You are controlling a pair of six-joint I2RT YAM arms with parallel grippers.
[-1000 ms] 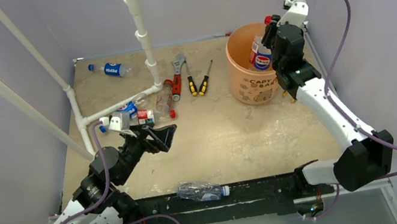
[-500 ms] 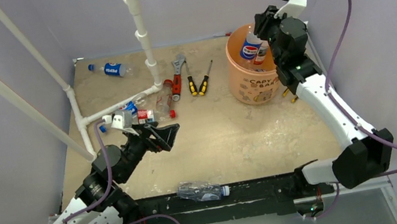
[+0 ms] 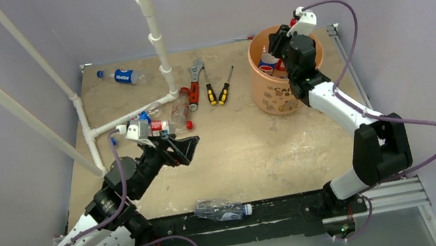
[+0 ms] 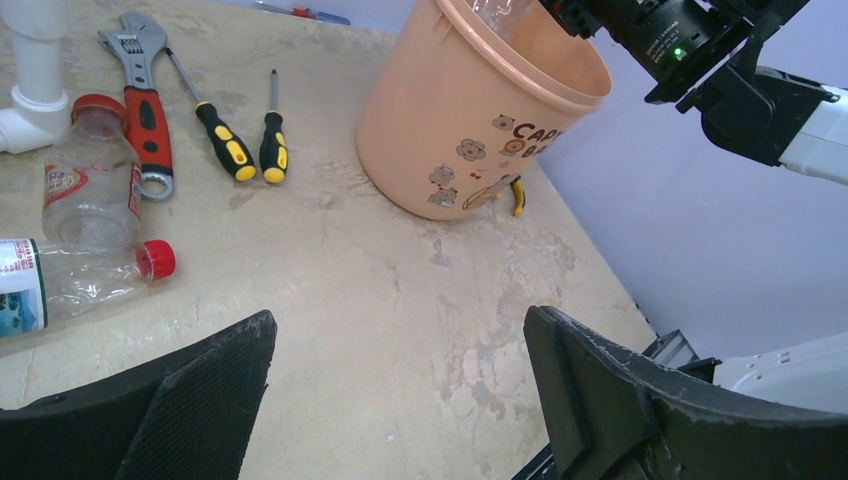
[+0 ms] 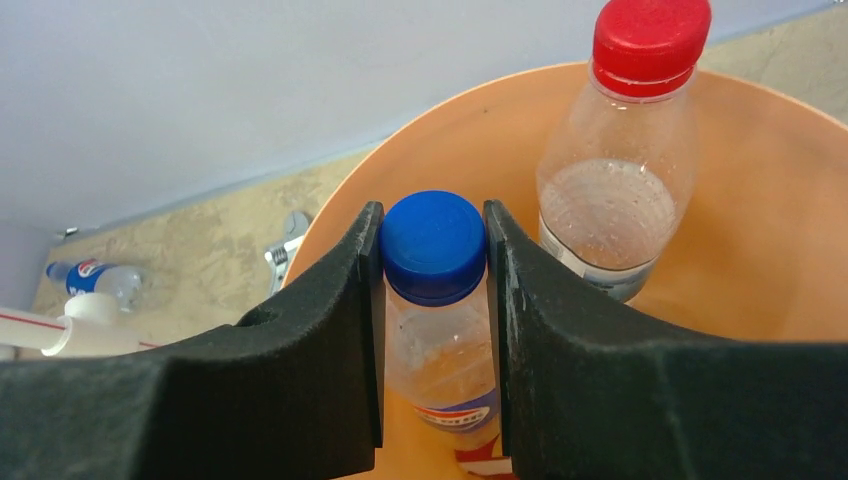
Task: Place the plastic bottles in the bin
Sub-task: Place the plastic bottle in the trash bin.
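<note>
My right gripper (image 5: 433, 240) is shut on a clear Pepsi bottle with a blue cap (image 5: 440, 330) and holds it upright inside the orange bin (image 5: 770, 250). A red-capped bottle (image 5: 620, 190) stands in the bin beside it. From above, the right gripper (image 3: 274, 47) sits over the bin (image 3: 271, 97). My left gripper (image 3: 184, 148) is open and empty above the table. More bottles lie by the pipe (image 3: 155, 125), at the far left (image 3: 122, 76) and at the front edge (image 3: 220, 209). The left wrist view shows two red-capped bottles (image 4: 95, 180) (image 4: 70, 285).
A white pipe frame (image 3: 154, 40) stands at the back left. A red-handled wrench (image 3: 194, 83) and two yellow-black screwdrivers (image 3: 220, 89) lie between the pipe and the bin. Purple walls close in both sides.
My right arm has swung left and down over the bin, taking the Pepsi bottle inside the rim. My left gripper has drifted slightly right, still open.
</note>
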